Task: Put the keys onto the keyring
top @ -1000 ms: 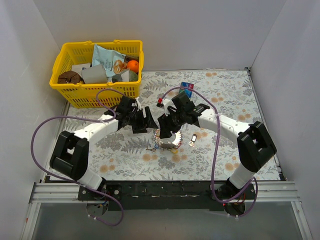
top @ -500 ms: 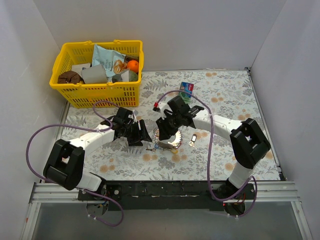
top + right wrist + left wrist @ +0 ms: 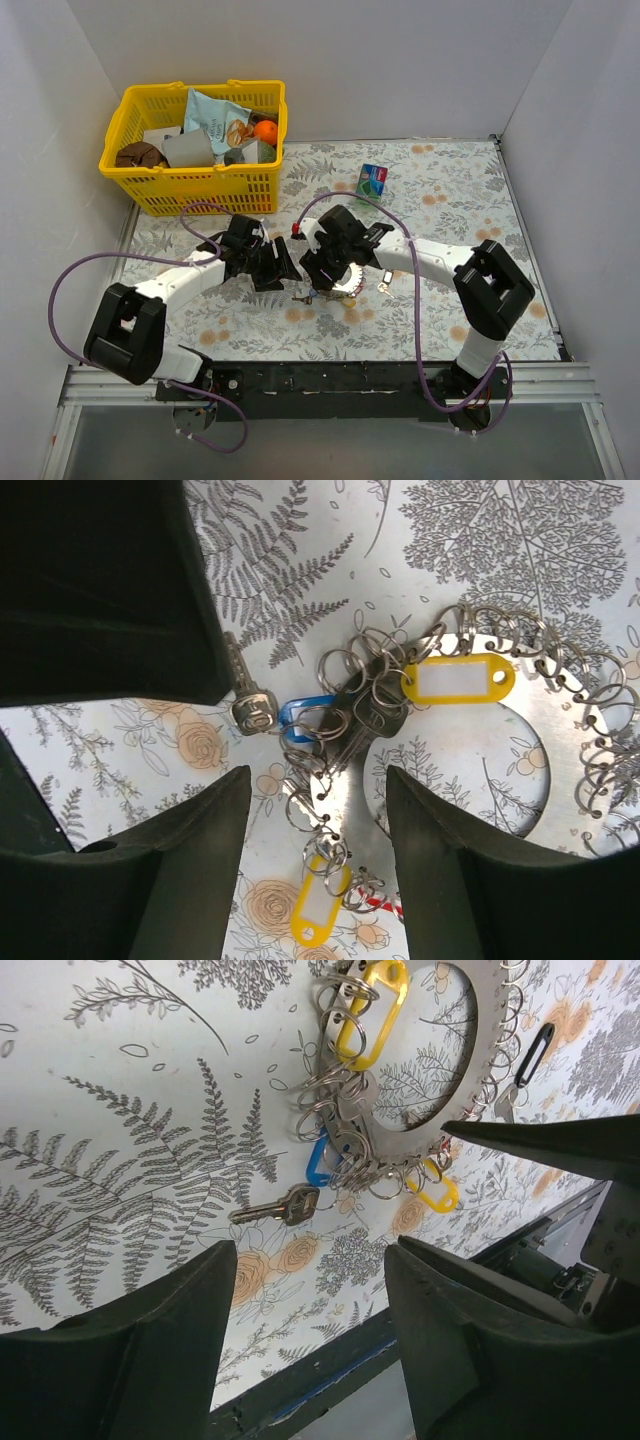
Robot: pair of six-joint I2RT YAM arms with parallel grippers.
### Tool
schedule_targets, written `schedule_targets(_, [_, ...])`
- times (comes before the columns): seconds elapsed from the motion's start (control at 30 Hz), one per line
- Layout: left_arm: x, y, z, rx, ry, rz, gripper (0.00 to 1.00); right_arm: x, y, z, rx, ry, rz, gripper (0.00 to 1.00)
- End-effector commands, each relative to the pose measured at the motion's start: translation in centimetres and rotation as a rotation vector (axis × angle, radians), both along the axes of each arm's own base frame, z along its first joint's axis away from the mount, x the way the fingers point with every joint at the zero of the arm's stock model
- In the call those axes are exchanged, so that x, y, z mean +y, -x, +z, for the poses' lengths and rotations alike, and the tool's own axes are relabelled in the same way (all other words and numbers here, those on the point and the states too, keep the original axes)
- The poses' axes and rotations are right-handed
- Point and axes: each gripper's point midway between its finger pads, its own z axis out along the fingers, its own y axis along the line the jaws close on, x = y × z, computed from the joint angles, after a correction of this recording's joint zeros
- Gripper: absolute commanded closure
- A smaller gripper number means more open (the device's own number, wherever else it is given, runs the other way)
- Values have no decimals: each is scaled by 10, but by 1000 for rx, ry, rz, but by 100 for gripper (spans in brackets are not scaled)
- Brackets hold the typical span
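The keyring (image 3: 345,283) lies flat on the floral cloth, a toothed silvery ring with many small split rings on its rim. In the right wrist view its band (image 3: 345,790) carries two yellow tags (image 3: 458,678), a blue tag (image 3: 300,715) and a bunch of keys (image 3: 375,715). A single key (image 3: 250,705) lies at the ring's left edge; it also shows in the left wrist view (image 3: 280,1207). My right gripper (image 3: 315,875) hovers open over the ring's left rim. My left gripper (image 3: 310,1360) is open just left of the ring (image 3: 400,1145), empty. In the top view the two grippers (image 3: 283,263) (image 3: 318,268) nearly touch.
A loose key with a black tag (image 3: 385,286) lies right of the ring. A small blue box (image 3: 373,180) sits behind. A yellow basket (image 3: 150,185) full of items stands at the back left. White walls close in the table.
My right gripper has moved left and down over the ring's left rim. My left gripper has dropped forward and closed in beside it. The ring and keys have stayed put.
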Motion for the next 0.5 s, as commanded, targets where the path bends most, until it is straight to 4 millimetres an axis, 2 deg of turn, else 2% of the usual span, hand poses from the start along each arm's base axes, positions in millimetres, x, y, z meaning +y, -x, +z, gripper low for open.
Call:
schedule_targets(0.0, [9, -2, 10, -27, 30, 46, 39, 2, -10, -7, -74, 21, 6, 36])
schedule_targets(0.23, [27, -2, 9, 18, 112, 130, 39, 5, -10, -18, -88, 43, 24, 37])
schedule_targets(0.47, [34, -5, 11, 23, 147, 157, 39, 0, -9, -26, -100, 72, 28, 39])
